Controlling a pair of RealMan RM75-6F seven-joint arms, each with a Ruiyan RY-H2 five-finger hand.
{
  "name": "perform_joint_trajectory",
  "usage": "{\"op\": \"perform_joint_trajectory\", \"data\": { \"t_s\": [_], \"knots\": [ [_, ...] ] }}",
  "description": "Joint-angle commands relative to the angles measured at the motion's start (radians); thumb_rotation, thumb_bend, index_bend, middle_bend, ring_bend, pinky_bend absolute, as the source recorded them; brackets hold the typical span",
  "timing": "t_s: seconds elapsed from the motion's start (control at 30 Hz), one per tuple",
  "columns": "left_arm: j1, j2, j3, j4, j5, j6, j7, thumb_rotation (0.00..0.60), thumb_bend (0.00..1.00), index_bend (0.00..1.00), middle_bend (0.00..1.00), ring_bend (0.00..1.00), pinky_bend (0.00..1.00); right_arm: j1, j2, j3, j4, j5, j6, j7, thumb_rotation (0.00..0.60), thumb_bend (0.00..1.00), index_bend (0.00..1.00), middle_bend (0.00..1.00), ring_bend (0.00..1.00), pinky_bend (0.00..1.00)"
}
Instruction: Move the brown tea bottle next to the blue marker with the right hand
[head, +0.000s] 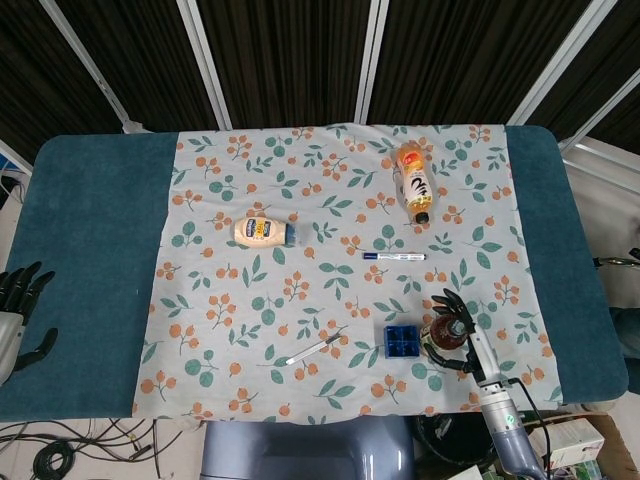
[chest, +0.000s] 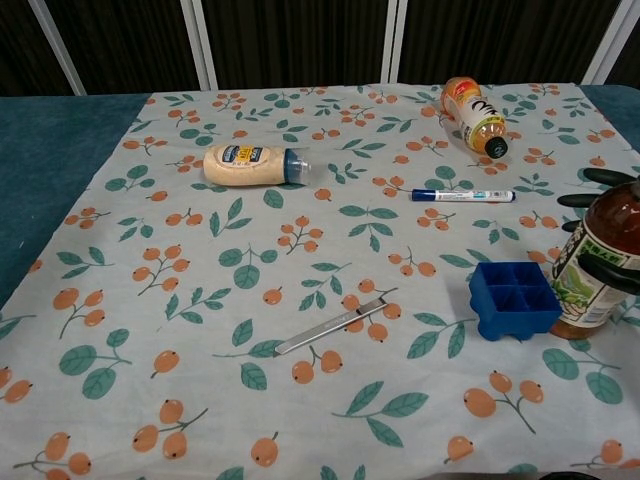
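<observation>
The brown tea bottle (head: 437, 336) stands upright near the front right of the floral cloth; in the chest view the brown tea bottle (chest: 603, 240) sits at the right edge. My right hand (head: 463, 336) wraps around it from the right, and its dark fingers (chest: 606, 268) cross the label while others stick out to the left above. The blue marker (head: 393, 256) lies flat further back, apart from the bottle, also shown as the blue marker (chest: 463, 195) in the chest view. My left hand (head: 20, 312) rests open at the table's left edge, holding nothing.
A blue ice tray (chest: 513, 298) sits right beside the bottle on its left. An orange drink bottle (head: 414, 180) lies at the back right, a mayonnaise bottle (head: 264, 232) left of centre, and a thin metal tool (chest: 335, 325) near the front middle.
</observation>
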Motion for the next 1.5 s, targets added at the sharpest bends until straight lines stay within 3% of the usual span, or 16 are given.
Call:
{"op": "perform_joint_trajectory", "data": {
  "t_s": [0.03,0.27,0.43,0.53,0.63,0.83,1.1,1.37,1.43,1.5],
  "knots": [
    [0.000,0.000,0.000,0.000,0.000,0.000,0.000,0.600,0.36,0.10,0.00,0.00,0.05,0.000,0.001,0.001,-0.001,0.001,-0.001,0.000,0.600,0.21,0.09,0.15,0.20,0.17],
    [0.000,0.000,0.000,0.000,-0.002,-0.002,0.002,0.600,0.36,0.10,0.00,0.00,0.05,0.000,-0.002,-0.001,0.000,0.005,-0.008,0.009,0.600,0.26,0.11,0.18,0.24,0.20],
    [-0.001,0.001,0.000,0.000,-0.004,-0.005,0.002,0.600,0.36,0.10,0.00,0.00,0.05,0.000,-0.009,-0.001,0.007,0.004,-0.007,0.017,0.600,0.43,0.30,0.31,0.35,0.31],
    [-0.002,0.003,0.003,0.000,0.001,-0.007,0.001,0.600,0.36,0.10,0.00,0.00,0.05,0.000,-0.012,-0.002,0.013,0.004,-0.009,0.022,0.600,0.47,0.37,0.38,0.42,0.38],
    [-0.002,0.004,0.003,0.000,0.001,-0.008,0.000,0.600,0.36,0.10,0.00,0.00,0.05,0.001,-0.015,-0.002,0.018,0.002,-0.008,0.030,0.600,0.50,0.41,0.42,0.46,0.44],
    [-0.002,0.005,0.003,-0.002,-0.001,-0.008,-0.003,0.600,0.36,0.10,0.00,0.00,0.05,0.019,0.002,0.022,-0.002,-0.013,0.013,0.034,0.600,0.51,0.43,0.43,0.48,0.46],
    [-0.002,0.008,0.003,-0.006,0.001,-0.007,-0.009,0.600,0.36,0.10,0.00,0.00,0.05,0.119,0.182,0.151,-0.182,0.004,-0.023,-0.028,0.600,0.51,0.44,0.46,0.51,0.55],
    [-0.002,0.008,0.005,-0.009,0.003,-0.009,-0.009,0.600,0.36,0.10,0.00,0.00,0.05,0.224,0.439,0.270,-0.452,0.151,-0.255,-0.152,0.600,0.51,0.46,0.48,0.53,0.57],
    [-0.002,0.008,0.005,-0.009,0.001,-0.010,-0.009,0.600,0.36,0.10,0.00,0.00,0.06,0.245,0.503,0.293,-0.527,0.188,-0.320,-0.132,0.600,0.51,0.46,0.48,0.53,0.57],
    [-0.002,0.009,0.005,-0.009,0.000,-0.011,-0.008,0.600,0.36,0.10,0.00,0.00,0.06,0.261,0.569,0.317,-0.602,0.203,-0.384,-0.034,0.600,0.50,0.46,0.48,0.53,0.57]
  ]
}}
